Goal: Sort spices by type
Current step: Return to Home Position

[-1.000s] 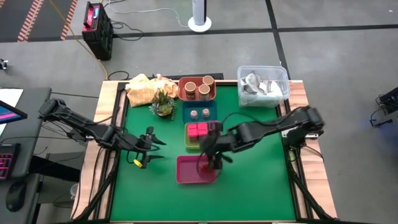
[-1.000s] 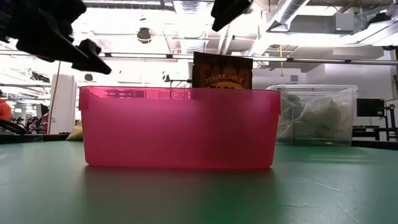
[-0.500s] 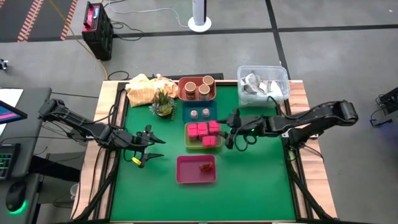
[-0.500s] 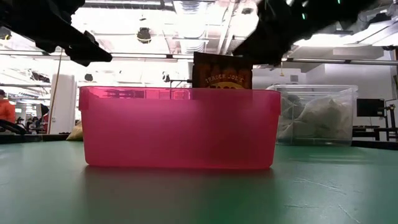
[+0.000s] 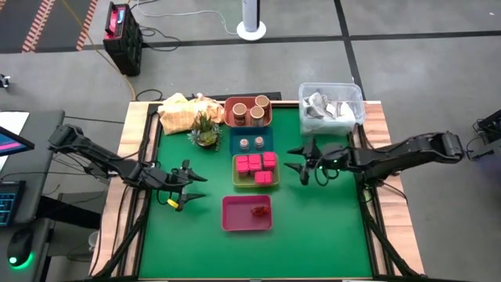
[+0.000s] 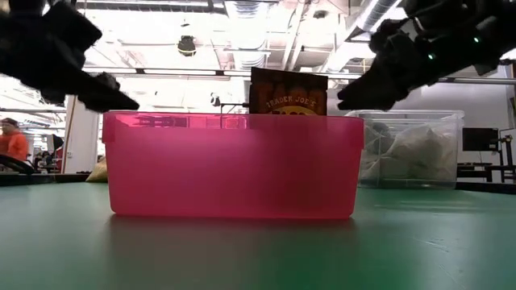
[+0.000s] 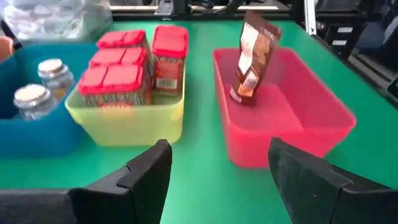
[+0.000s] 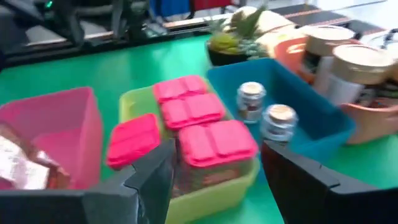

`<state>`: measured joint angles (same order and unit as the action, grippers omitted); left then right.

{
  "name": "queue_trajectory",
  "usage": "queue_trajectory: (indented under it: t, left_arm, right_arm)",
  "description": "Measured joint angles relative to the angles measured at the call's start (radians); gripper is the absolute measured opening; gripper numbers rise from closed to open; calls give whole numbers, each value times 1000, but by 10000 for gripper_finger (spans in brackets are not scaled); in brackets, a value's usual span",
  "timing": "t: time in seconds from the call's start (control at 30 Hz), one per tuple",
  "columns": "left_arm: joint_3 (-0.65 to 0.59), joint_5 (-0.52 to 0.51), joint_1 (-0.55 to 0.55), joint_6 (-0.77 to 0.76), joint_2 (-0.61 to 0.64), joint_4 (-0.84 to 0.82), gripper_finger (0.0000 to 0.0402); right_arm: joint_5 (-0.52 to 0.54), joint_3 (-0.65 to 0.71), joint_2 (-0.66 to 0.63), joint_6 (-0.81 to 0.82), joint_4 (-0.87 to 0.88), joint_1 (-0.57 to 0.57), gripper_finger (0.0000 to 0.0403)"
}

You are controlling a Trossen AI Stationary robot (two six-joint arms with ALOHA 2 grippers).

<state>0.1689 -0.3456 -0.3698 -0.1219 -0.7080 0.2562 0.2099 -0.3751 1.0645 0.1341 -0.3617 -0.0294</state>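
Grey concrete floor (image 5: 423, 70) all round the green-topped table (image 5: 329, 227). Far beyond the right gripper (image 5: 296, 160), a white round stand base (image 5: 251, 30). Beyond the left gripper (image 5: 200, 186), a black-and-red case (image 5: 123, 35). Behind that gripper's arm, a desk with keyboard (image 5: 6, 205) and mouse (image 5: 21, 245). Overhead, bright ceiling strip lights (image 6: 201, 40).

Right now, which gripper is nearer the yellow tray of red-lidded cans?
Right. The right gripper hangs just beside the yellow tray; the left gripper is farther off on its other side.
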Motion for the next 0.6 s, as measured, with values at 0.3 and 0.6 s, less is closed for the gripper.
queue_trajectory:
  t: [0.3, 0.6]
  left_arm:
    - [-38, 15, 0, 37, 104, -35, 256]
    - [-66, -25, 0, 93, 358, -178, 256]
  right_arm:
    - [-22, 154, -235, 4, -59, -80, 265]
    - [-195, 261, -419, 77, -20, -175, 265]
